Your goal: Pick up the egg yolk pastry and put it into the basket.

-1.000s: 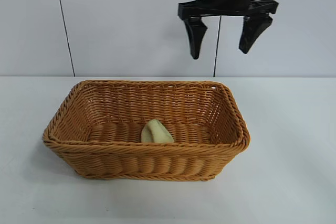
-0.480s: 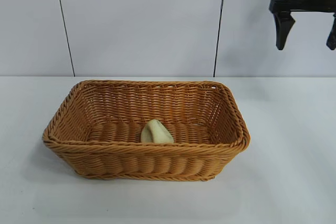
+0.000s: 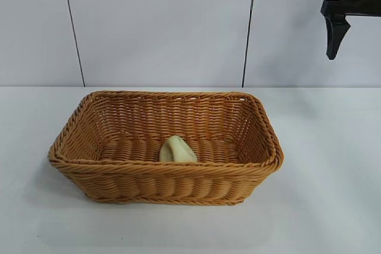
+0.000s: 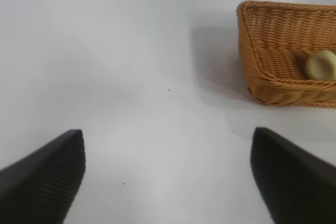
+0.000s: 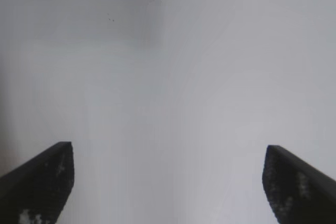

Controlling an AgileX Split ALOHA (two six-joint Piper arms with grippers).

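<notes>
White table (image 3: 333,165), unlabelled basket (image 3: 164,179)

One basket (image 3: 165,179), one egg yolk pastry (image 3: 177,150), one table (image 3: 333,165)

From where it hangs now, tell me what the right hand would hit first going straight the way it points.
Probably the bare white table. The right hand, fingers open, faces only tabletop; the basket and egg yolk pastry lie off its line.

No readable text, label, brand, number or sign anywhere in these views.
</notes>
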